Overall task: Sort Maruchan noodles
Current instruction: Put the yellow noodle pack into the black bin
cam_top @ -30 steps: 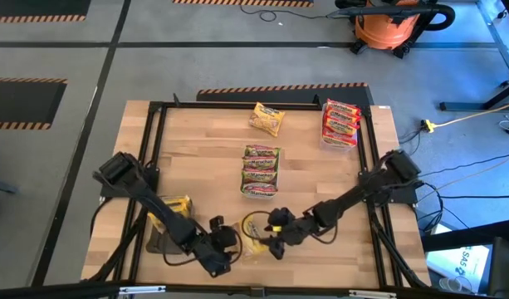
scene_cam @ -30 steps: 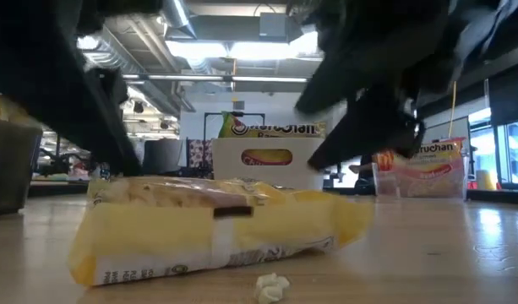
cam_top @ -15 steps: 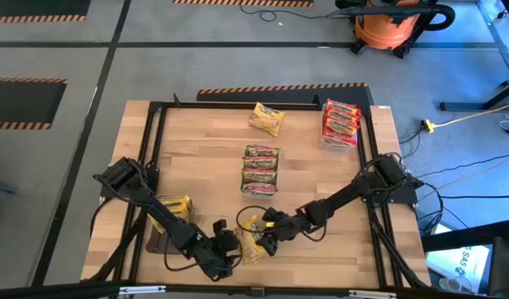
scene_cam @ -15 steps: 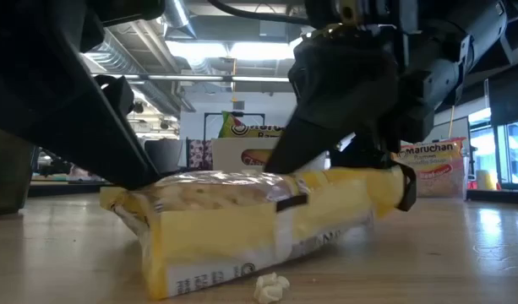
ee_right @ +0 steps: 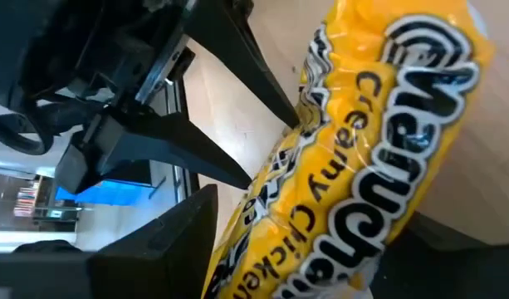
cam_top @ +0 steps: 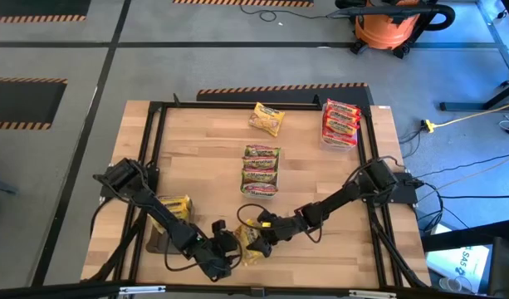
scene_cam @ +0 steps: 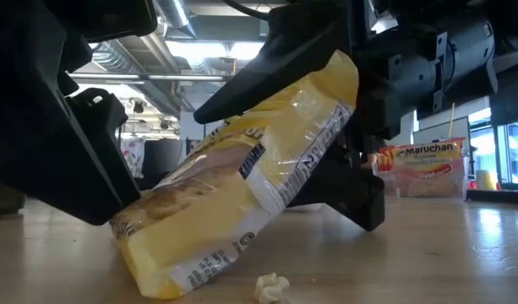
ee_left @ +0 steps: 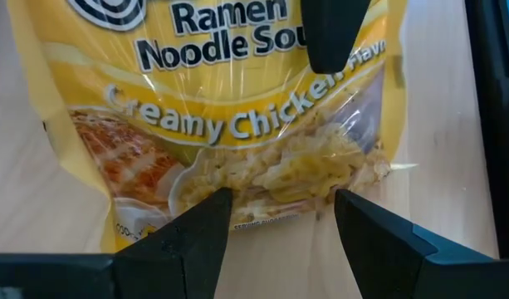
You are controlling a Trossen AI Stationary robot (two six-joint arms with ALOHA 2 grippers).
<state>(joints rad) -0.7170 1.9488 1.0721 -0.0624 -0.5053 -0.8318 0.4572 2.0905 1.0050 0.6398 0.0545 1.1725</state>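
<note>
Near the tabletop's point(cam_top: 196, 149) front edge, the right gripper point(cam_top: 256, 237) is part open around a yellow Maruchan packet point(scene_cam: 242, 194), tilted, one end on wood. Left gripper point(cam_top: 229, 245) spread wide around its lower end. Left-front bin's point(cam_top: 159, 242) contents obscured.

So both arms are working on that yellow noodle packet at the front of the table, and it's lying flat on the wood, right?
Not quite. Both grippers, the left gripper and the right gripper, are at the yellow noodle packet near the table's front edge, but the packet is not lying flat. The low view shows it tilted up steeply, one end raised and the other resting on the wood.
</note>
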